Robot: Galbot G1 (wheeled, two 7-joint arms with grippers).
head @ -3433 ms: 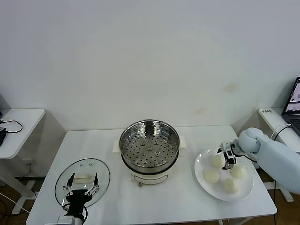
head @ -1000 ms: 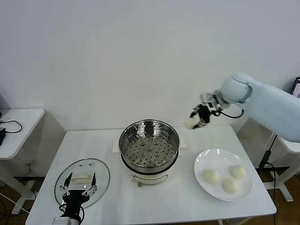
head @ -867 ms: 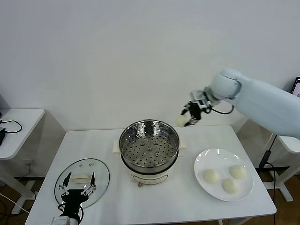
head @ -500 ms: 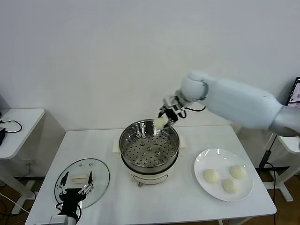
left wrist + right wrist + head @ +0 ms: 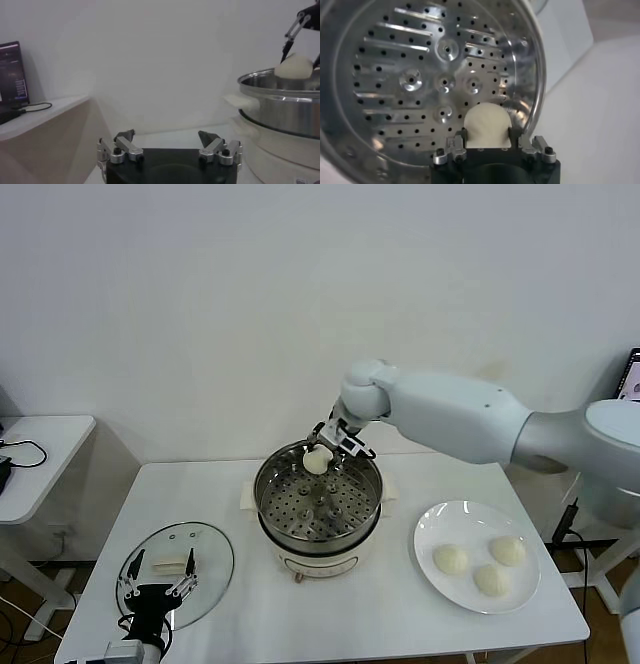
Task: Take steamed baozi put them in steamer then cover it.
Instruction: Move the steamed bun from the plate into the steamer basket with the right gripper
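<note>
My right gripper (image 5: 322,452) is shut on one baozi (image 5: 316,460) and holds it over the far rim of the steamer (image 5: 318,496). In the right wrist view the baozi (image 5: 487,125) sits between the fingers above the perforated tray floor (image 5: 420,80), near the pot wall. Three more baozi (image 5: 451,560) lie on the white plate (image 5: 432,529) at the right. The glass cover (image 5: 205,546) with its cream handle (image 5: 172,564) lies on the table at the front left. My left gripper (image 5: 152,594) is open high above the cover; in its wrist view (image 5: 167,141) its fingers are spread and empty.
The steamer stands on a white base (image 5: 322,562) at the table's middle. A small side table (image 5: 40,446) with a cable is at the far left. A laptop (image 5: 628,389) shows at the right edge.
My right gripper lifted a baozi off the plate, carried it up and left, and has lowered it over the steamer's far side. My left gripper stayed over the cover.
</note>
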